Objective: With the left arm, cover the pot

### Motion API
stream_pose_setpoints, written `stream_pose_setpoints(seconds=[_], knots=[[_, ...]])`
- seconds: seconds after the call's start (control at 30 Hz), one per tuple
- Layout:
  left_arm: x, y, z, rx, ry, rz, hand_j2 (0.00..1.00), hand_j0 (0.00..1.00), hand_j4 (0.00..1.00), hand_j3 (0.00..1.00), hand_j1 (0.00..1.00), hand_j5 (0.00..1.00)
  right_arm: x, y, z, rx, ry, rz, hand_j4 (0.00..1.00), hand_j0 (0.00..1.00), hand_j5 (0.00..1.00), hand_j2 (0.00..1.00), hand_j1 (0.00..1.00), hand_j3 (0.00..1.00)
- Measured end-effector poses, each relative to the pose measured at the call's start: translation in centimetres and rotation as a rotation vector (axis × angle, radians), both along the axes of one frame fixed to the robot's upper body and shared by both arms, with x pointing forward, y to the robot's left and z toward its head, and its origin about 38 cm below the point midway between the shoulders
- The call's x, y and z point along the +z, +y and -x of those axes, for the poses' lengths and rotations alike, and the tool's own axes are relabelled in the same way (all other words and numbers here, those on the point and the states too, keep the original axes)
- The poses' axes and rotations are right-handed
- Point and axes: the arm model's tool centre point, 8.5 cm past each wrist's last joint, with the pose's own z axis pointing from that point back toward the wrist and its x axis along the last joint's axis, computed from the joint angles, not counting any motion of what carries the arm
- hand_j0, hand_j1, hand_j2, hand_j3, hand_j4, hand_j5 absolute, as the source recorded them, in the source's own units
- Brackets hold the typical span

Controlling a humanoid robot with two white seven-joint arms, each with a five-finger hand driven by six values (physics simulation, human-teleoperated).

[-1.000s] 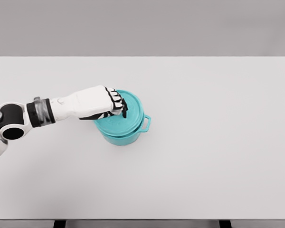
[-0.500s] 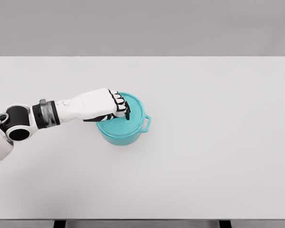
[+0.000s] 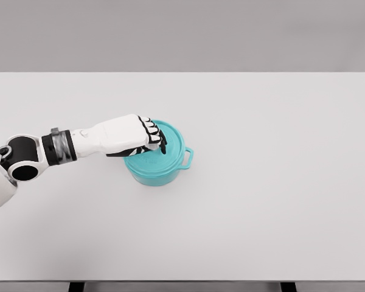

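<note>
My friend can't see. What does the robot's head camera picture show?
A white robot's left hand reaches in from the left, fingers curled on the lid that sits atop a teal pot. The pot stands on a plain white table.

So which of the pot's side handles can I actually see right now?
Only the right-hand handle, a teal loop jutting from the teal pot toward the table's right. Any opposite handle is hidden beneath the left hand, which grips the lid.
</note>
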Motion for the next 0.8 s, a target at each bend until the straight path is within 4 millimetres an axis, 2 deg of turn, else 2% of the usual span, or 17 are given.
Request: stream_pose_setpoints(seconds=[0.57,0.8], knots=[[-0.01,0.06,-0.04,0.002,0.000,-0.002,0.68,0.68,0.68,0.68,0.68,0.68,0.00,0.00,-0.01,0.000,0.000,0.000,1.00,1.00,1.00,1.00,1.00,1.00],[0.04,0.19,-0.05,0.005,-0.001,-0.001,0.68,0.68,0.68,0.68,0.68,0.68,0.00,0.00,-0.01,0.000,0.000,0.000,1.00,1.00,1.00,1.00,1.00,1.00]])
